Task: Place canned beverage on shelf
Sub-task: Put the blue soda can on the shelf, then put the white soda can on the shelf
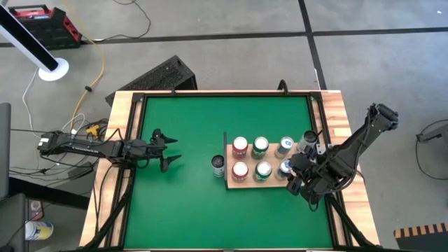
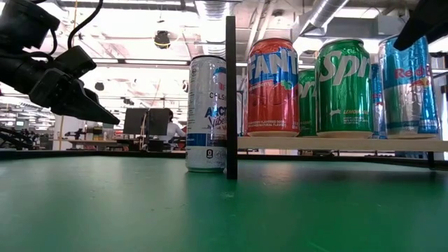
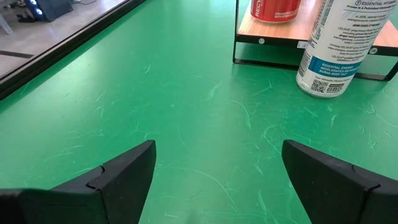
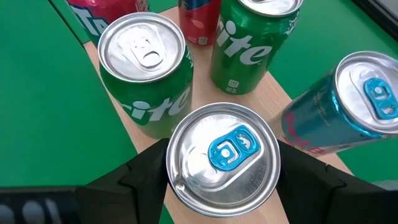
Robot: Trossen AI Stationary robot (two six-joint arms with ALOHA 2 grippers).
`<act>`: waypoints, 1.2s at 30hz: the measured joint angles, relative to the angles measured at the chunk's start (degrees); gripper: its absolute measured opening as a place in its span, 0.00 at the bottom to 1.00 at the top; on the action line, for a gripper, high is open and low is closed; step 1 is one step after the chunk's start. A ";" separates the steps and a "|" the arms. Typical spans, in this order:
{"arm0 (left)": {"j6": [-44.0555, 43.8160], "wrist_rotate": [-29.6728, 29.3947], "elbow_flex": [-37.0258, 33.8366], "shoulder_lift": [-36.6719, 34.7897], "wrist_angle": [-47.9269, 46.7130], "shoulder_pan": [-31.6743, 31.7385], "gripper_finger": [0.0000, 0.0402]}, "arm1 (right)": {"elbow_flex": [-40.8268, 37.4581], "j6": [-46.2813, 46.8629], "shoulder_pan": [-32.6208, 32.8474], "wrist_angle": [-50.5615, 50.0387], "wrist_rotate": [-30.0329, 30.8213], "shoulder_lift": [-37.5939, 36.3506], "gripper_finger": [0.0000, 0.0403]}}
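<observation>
Canned beverage, white (image 1: 218, 166): high view, upright on green worktop (image 1: 182, 203), touching shelf's (image 1: 246, 183) left edge, not on it; seven cans fill the board. Left pincer (image 1: 168, 151) open, well left. Low view: same. Right wrist view: right pincer (image 4: 222, 163) straddles a blue-tabbed can (image 4: 222, 153); whether it grips, cannot tell. Judged step: approach pending; left pincer must close in.

green can (image 2: 342, 87) "Sprite", red can (image 2: 272, 87) "Fanta"

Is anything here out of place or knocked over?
One tall white can stands on the green table just outside the shelf, beside its dark edge, while seven cans sit on the board. Nothing is tipped or spilled.
</observation>
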 joint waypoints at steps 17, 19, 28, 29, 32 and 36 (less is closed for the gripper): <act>-0.01 0.01 0.00 0.00 0.00 0.01 0.83 | 0.02 -0.01 0.00 0.09 -1.04 0.15 0.87; -0.01 0.01 -0.01 0.00 0.00 0.01 0.83 | 0.02 -0.62 0.00 0.09 -1.04 0.15 0.86; 0.00 0.01 0.00 -0.01 0.01 0.00 0.83 | 1.99 -6.16 0.00 0.03 -1.10 0.07 0.85; -0.01 0.00 0.00 0.00 0.00 0.01 0.83 | 2.73 -7.10 0.00 0.06 -1.11 0.04 0.85; 0.00 0.02 0.00 -0.02 0.01 0.00 0.83 | 5.62 -9.88 0.00 0.05 -1.11 0.04 0.85; -0.02 0.00 0.00 -0.02 -0.01 0.00 0.83 | 10.02 -14.67 -0.37 0.12 -1.04 0.04 0.85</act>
